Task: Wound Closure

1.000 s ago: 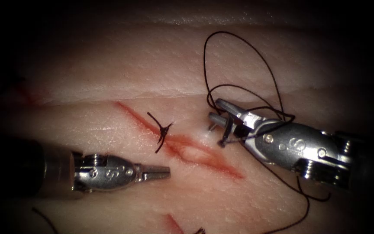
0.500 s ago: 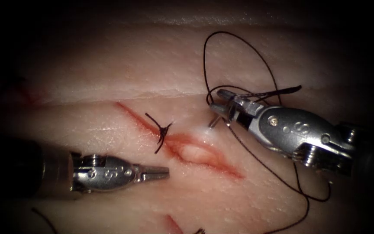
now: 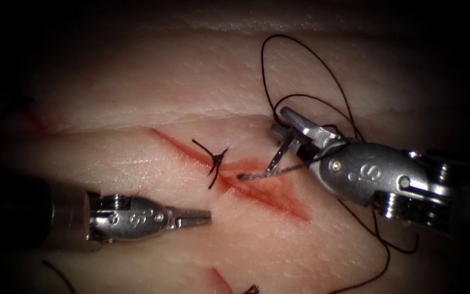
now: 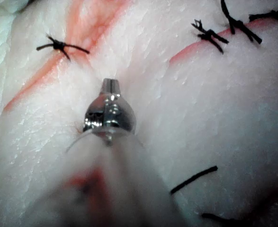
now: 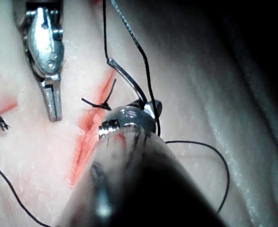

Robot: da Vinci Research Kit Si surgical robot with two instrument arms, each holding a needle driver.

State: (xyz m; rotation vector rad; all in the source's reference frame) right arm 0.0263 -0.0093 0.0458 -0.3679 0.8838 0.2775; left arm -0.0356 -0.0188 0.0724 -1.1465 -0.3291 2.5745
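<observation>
1. Nearest us, we are seeing the left arm's tool [image 3: 199, 218] lying on the tissue [image 3: 137, 92] to the left of the cut [image 3: 267, 193], its jaws pressed together and holding nothing.
2. Just beyond those closed tips, we are finding a tied stitch [image 3: 216, 160] sitting across the cut, its cut ends of thread [image 3: 202, 146] sticking out to both sides.
3. Past the stitch, we are watching the right arm's tool [image 3: 284, 130] clamping the curved needle [image 3: 270, 171] well away from its rear end, the jaws closed on it.
4. From those jaws the needle is reaching down and leftward; its rear end, with the thread attached, is showing over the cut's red opening, just right of the stitch.
5. The red fluid [image 3: 246, 166] is staining the cut around that end.
6. Farthest out, the thread [image 3: 300, 51] is arching in a tall loop above the right tool's jaws, then trailing behind its wrist and down over the tissue on the right of the cut.
</observation>
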